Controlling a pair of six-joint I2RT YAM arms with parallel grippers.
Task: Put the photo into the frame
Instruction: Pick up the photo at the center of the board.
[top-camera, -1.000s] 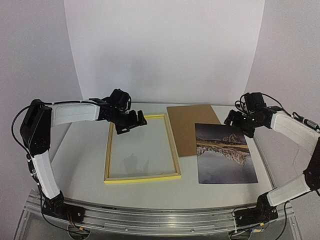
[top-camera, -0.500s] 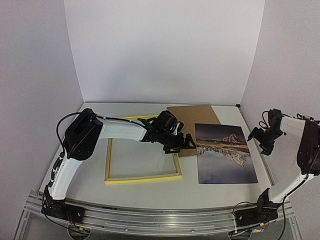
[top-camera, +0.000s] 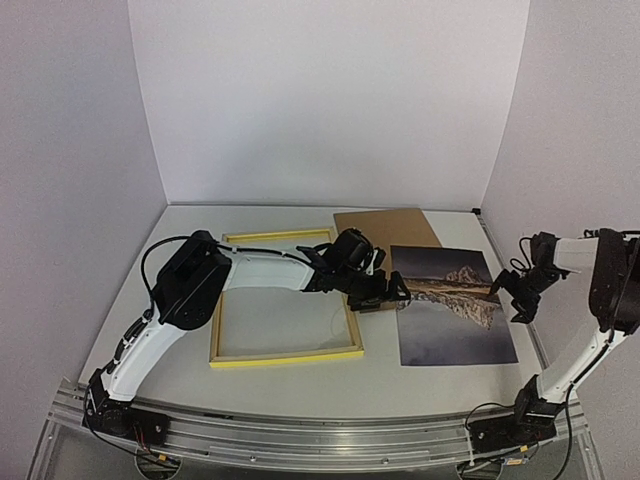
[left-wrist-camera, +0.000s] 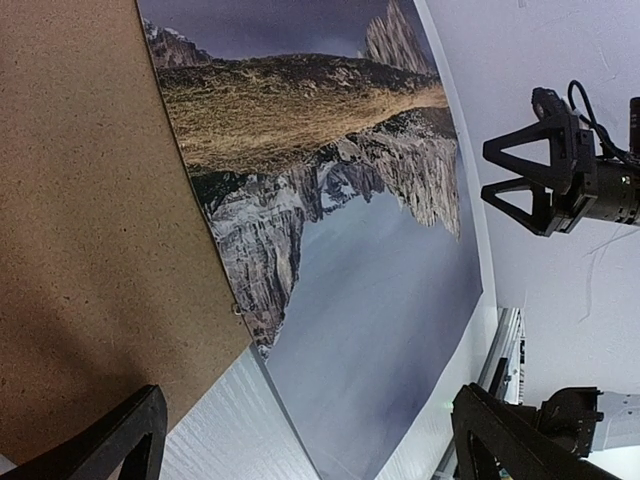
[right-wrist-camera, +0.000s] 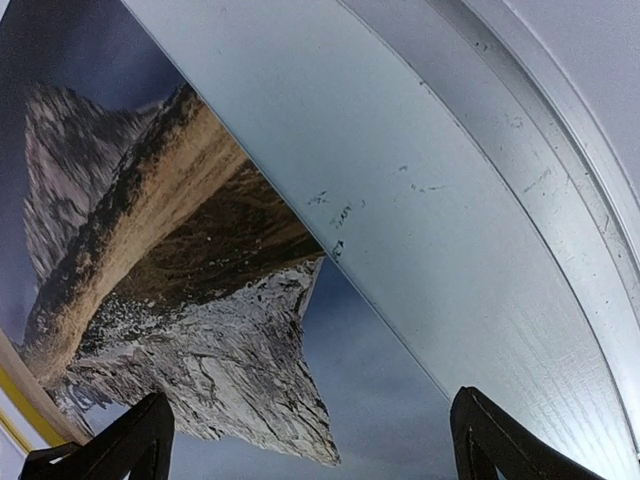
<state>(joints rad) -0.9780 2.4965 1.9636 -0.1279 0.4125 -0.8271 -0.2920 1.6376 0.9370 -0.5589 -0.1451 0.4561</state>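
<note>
Photo (top-camera: 455, 305) lies flat on the desk (top-camera: 197, 338) between your grippers. Left gripper (top-camera: 393, 298) hovers over its left edge, jaws wide apart, empty. Right gripper (top-camera: 509, 297) sits just off its right edge, jaws apart, empty. Frame (top-camera: 285, 355) lies under the left arm, brown board (top-camera: 385, 235) alongside.

Photo (top-camera: 455, 305): dark grey-blue sky, pale rocky peak, tan-brown band across middle, all mirrored in blue-grey water.
Frame (top-camera: 285, 355): thin yellow edges, clear pane.
Backing board (top-camera: 378, 238): plain brown.
Table (top-camera: 151, 266): off-white.
Left arm (top-camera: 262, 268), right arm (top-camera: 572, 362): white shells, black joints.
</note>
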